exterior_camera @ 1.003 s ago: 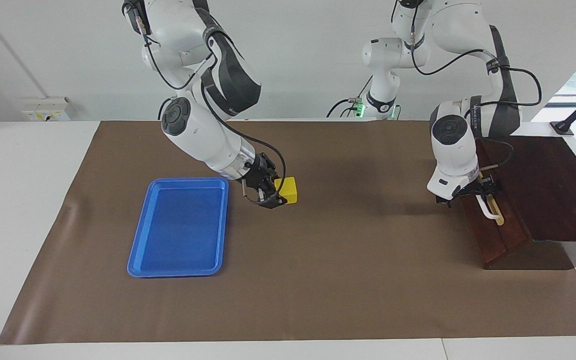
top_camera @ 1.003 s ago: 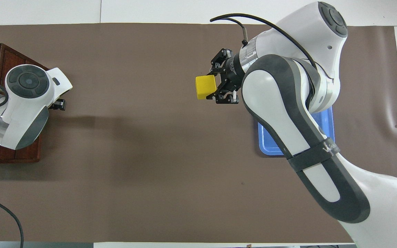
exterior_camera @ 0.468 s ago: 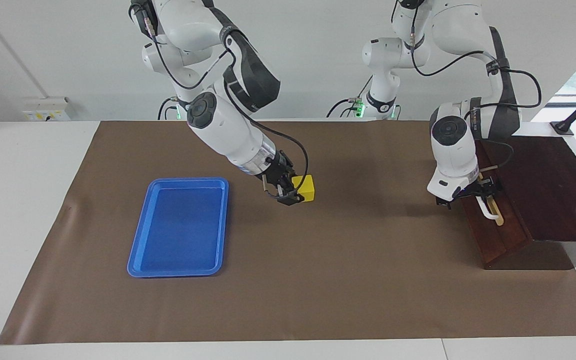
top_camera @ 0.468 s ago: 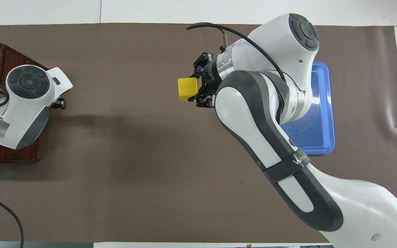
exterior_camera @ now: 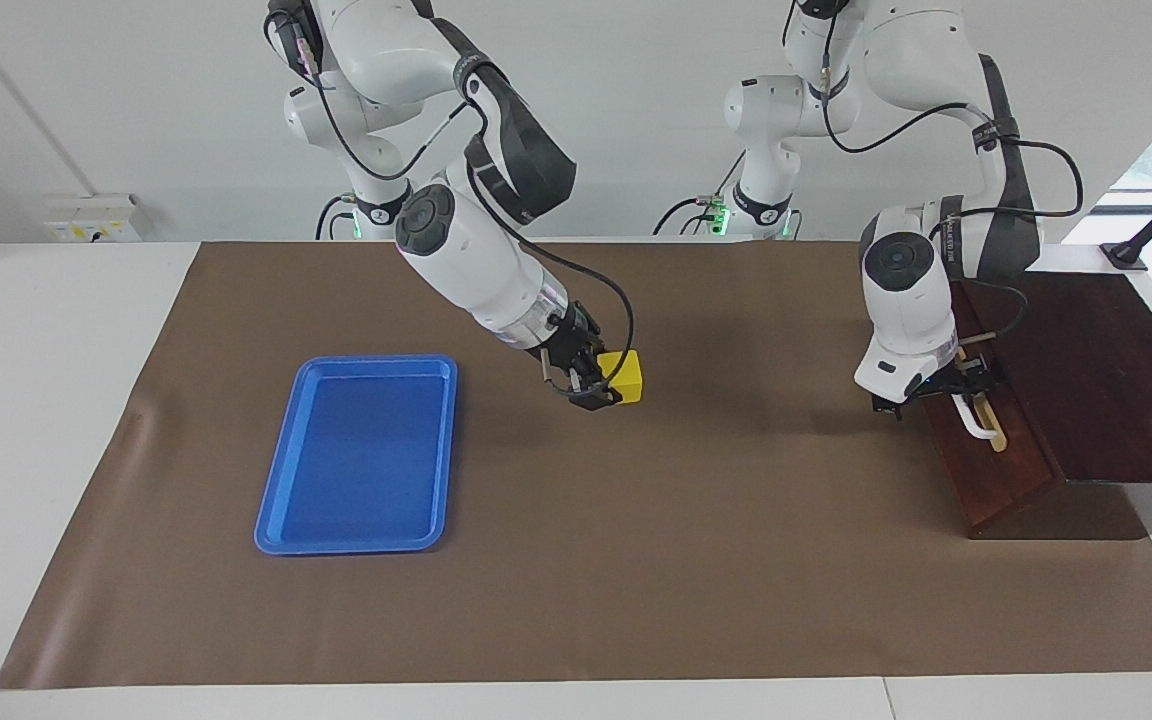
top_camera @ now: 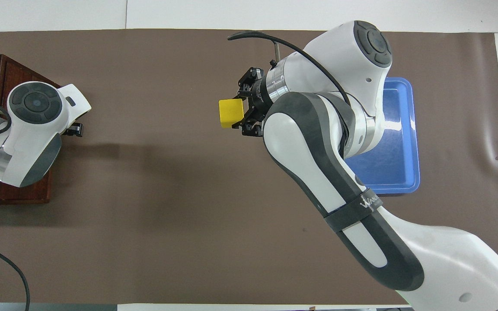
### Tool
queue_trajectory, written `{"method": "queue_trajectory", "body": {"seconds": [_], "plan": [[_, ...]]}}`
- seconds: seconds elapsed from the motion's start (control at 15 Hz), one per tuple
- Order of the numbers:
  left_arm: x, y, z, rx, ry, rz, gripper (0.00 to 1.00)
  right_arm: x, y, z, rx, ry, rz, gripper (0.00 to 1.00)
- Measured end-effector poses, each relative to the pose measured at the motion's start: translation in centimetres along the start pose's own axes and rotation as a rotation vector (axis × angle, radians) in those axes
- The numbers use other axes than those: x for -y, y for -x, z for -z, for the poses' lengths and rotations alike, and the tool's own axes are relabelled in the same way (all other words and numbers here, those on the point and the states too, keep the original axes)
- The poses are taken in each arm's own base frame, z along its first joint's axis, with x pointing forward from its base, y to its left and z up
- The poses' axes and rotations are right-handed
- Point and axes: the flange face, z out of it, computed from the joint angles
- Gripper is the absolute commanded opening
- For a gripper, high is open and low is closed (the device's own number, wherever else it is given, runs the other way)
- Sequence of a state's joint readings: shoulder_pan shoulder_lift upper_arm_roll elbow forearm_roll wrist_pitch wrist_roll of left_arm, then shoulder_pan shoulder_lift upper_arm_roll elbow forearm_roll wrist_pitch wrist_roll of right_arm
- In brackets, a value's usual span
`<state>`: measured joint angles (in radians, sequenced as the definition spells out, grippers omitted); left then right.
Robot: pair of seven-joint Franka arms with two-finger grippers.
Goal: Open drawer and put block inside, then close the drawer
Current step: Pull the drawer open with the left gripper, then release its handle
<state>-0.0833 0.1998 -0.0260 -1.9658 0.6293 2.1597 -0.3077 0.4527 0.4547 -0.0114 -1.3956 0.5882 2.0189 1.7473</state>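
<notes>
1. Standing nearest the robots at the left arm's end of the table (exterior_camera: 56,420), the dark wooden box (exterior_camera: 1106,370) holds the dark brown wooden drawer (exterior_camera: 996,465), whose front with its white bar handle (exterior_camera: 971,418) on a tan strip looks shut or nearly so.
2. Hanging at that handle's end, the left hand (exterior_camera: 946,388) has fingers mostly hidden under its wrist; whether they touch the bar cannot be told, but they stand wide open.
3. Gripping the small bright yellow cube block (exterior_camera: 624,376), the right hand (exterior_camera: 591,385) holds it clamped between its fingers, raised over the bare brown mat (exterior_camera: 696,560) around mid-table.
4. Lying flat toward the right arm's end, the blue plastic tray (exterior_camera: 281,500) sits on the mat, well apart from the drawer.
</notes>
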Motion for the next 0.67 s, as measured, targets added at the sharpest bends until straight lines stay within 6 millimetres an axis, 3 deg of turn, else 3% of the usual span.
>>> {"method": "queue_trajectory", "body": {"seconds": [0.67], "plan": [[-4.3,-1.2,4.0,0.003,0.143,0.094,1.0,0.0,0.0,0.0,0.0,0.0,-0.001,0.0]]}}
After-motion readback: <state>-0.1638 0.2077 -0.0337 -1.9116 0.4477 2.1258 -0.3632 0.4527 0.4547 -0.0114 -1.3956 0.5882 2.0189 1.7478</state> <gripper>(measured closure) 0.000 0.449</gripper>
